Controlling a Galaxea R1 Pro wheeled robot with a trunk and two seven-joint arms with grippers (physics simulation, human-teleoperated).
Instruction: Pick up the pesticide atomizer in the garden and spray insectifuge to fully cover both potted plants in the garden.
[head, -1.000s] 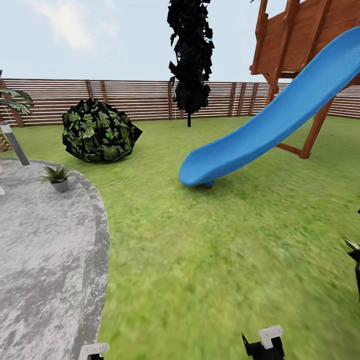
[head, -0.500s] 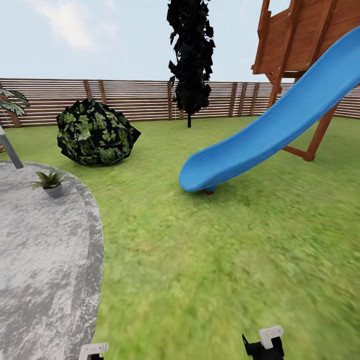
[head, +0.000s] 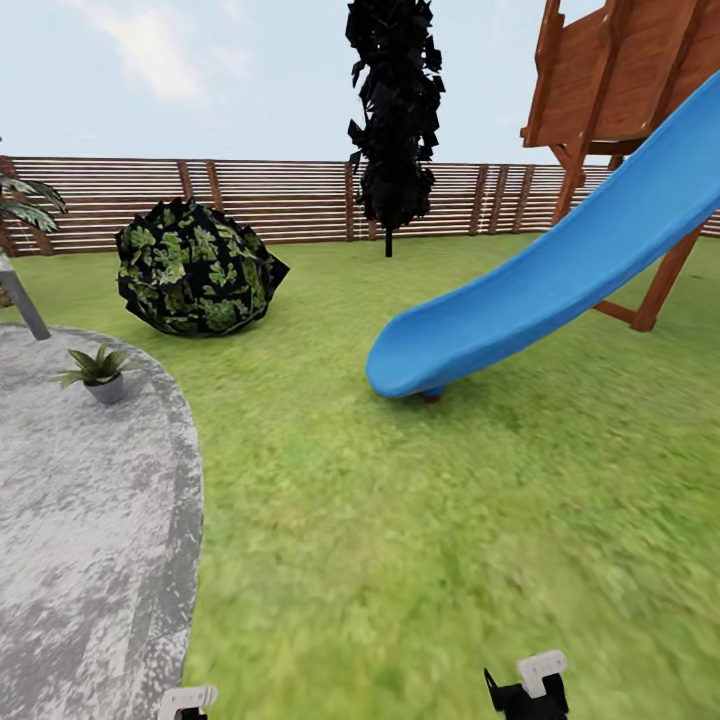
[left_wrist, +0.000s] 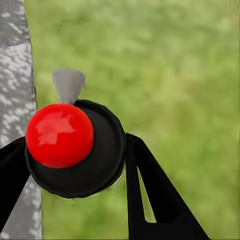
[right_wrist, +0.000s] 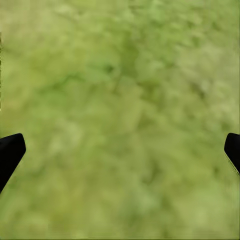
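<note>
My left gripper is shut on the pesticide atomizer, a black round body with a glossy red knob and a grey nozzle, held above the lawn at the patio's edge. The right gripper is open over bare grass, its black fingertips far apart with nothing between them. One potted plant, a small rosette of pointed green leaves in a grey pot, stands on the round grey patio at the left of the head view. No whitish specks can be made out on its leaves from here.
A blue slide on a wooden play tower comes down at the right. A big dark-leaved shrub and a tall black tree stand before the slatted fence. Open lawn lies ahead.
The whole head picture has shifted, so the camera has moved. The slide and tree now sit further right, and a dark object at the right edge has left the picture.
</note>
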